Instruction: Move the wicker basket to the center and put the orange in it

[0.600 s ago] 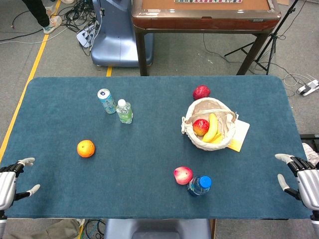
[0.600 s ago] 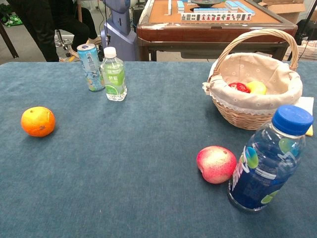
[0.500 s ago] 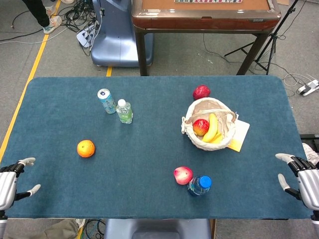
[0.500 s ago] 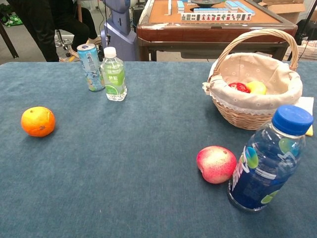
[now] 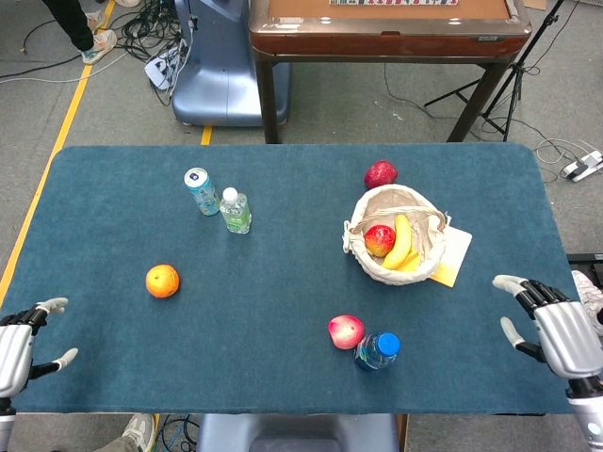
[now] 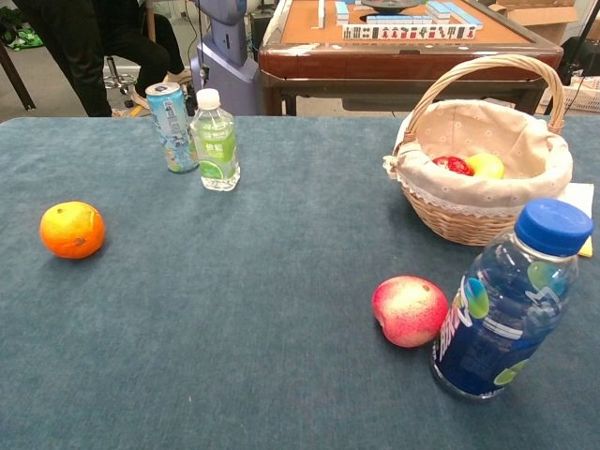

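The wicker basket (image 5: 429, 247) (image 6: 478, 211) with a white cloth lining stands right of the table's middle, holding an apple and a banana. The orange (image 5: 162, 281) (image 6: 71, 230) lies on the left side of the blue table (image 5: 283, 301). My left hand (image 5: 19, 344) hovers at the near left corner, fingers apart, holding nothing. My right hand (image 5: 556, 331) is over the near right edge, fingers spread and empty, well right of the basket. Neither hand shows in the chest view.
A can (image 5: 200, 190) and a small green bottle (image 5: 236, 210) stand at the back left. A red apple (image 5: 381, 174) lies behind the basket. A peach-coloured apple (image 5: 346, 331) and a blue-capped bottle (image 5: 377, 350) sit near the front edge. Yellow paper (image 5: 452, 259) lies under the basket.
My right hand has moved left and a little up, in over the table's right edge. The left hand, basket and orange have not moved.
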Action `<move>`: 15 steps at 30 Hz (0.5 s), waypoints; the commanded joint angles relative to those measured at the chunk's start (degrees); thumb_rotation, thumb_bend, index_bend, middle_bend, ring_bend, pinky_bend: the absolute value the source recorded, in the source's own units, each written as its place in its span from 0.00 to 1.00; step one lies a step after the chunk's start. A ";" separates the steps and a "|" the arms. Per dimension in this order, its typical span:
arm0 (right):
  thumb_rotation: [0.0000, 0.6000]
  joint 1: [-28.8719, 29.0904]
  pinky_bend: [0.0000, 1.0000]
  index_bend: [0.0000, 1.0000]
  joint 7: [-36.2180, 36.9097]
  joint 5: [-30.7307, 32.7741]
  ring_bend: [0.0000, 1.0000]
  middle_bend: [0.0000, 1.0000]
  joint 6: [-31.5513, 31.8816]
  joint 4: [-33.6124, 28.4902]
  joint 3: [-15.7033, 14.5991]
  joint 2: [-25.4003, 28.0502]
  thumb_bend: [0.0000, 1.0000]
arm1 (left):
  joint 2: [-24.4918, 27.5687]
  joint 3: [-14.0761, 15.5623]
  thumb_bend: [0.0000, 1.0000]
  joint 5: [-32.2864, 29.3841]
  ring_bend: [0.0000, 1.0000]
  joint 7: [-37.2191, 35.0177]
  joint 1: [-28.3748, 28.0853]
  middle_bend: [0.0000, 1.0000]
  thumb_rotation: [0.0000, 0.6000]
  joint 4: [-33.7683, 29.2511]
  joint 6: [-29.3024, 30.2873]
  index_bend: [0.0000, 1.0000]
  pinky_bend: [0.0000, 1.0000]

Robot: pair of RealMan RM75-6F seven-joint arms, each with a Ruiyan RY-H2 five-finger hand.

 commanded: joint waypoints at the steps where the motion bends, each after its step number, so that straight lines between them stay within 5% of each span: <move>1: 1.00 6.36 0.34 0.17 -6.49 3.68 0.16 0.19 -9.04 -7.36 3.14 2.81 0.34 | -0.05 0.12 0.07 -0.13 0.42 -0.14 0.17 0.35 1.00 0.14 0.04 0.35 0.39; 7: 1.00 15.85 0.25 0.05 -12.81 14.31 0.07 0.08 -20.99 -11.56 8.83 2.30 0.28 | 0.35 0.15 0.07 -0.90 0.42 -0.88 0.84 0.35 1.00 0.69 0.53 0.35 0.39; 15: 1.00 26.75 0.24 0.02 -19.34 26.93 0.05 0.04 -28.91 -6.71 14.42 -4.67 0.27 | 0.97 0.23 0.07 -1.66 0.42 -1.65 1.74 0.35 1.00 1.08 1.20 0.35 0.39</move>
